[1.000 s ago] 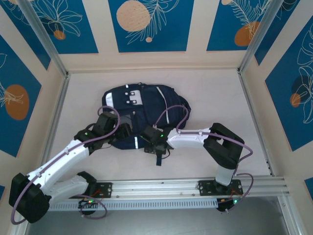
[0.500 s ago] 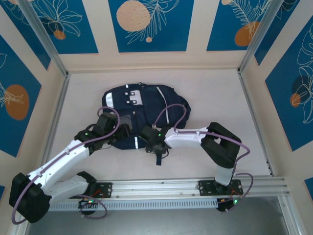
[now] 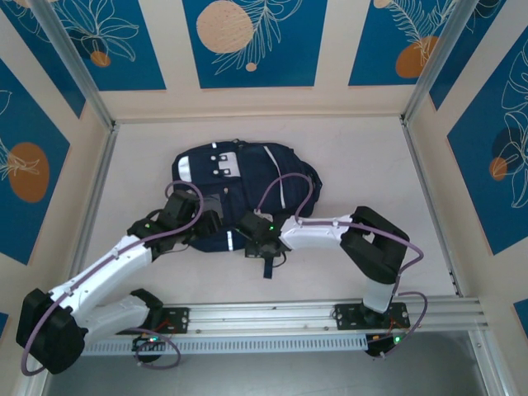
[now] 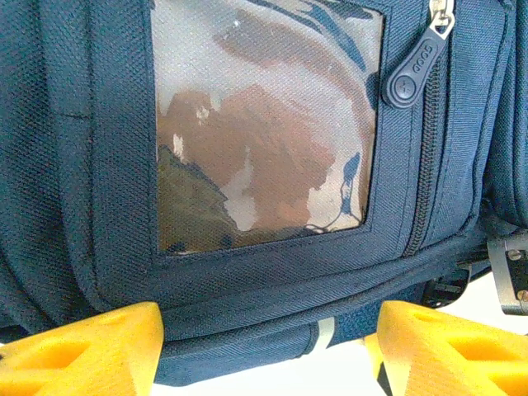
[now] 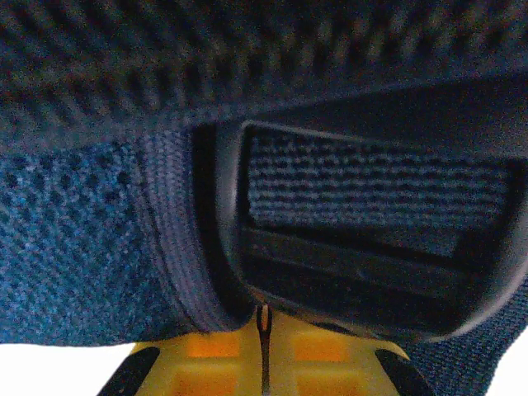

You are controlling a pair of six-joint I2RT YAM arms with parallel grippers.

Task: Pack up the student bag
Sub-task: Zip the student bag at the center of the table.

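- Blue walls (image 3: pixel 247 41) with orange circles stand around a pale table (image 3: pixel 355 165).
- The left arm (image 3: pixel 107 272) stretches from the near left corner up to the near left side of the student bag (image 3: pixel 247 177).
- The right arm (image 3: pixel 330 231) bends at the elbow and points left, to the bag's near edge.
- The bag lies flat in the middle of the table, just past both arms.
- The left gripper (image 3: pixel 202 221) is partly open. Its yellow fingers (image 4: pixel 91 351) stand far apart, raised by the bag's side, and hold nothing. A clear window pocket (image 4: pixel 264 132) and a zip pull (image 4: pixel 412 70) are right in front of it.
- The right gripper (image 3: pixel 257 241) is closed, its two yellow fingers (image 5: pixel 214 359) pressed together. A black buckle (image 5: pixel 371 247) on a bag strap sits just above them. Whether they pinch any cloth cannot be told.
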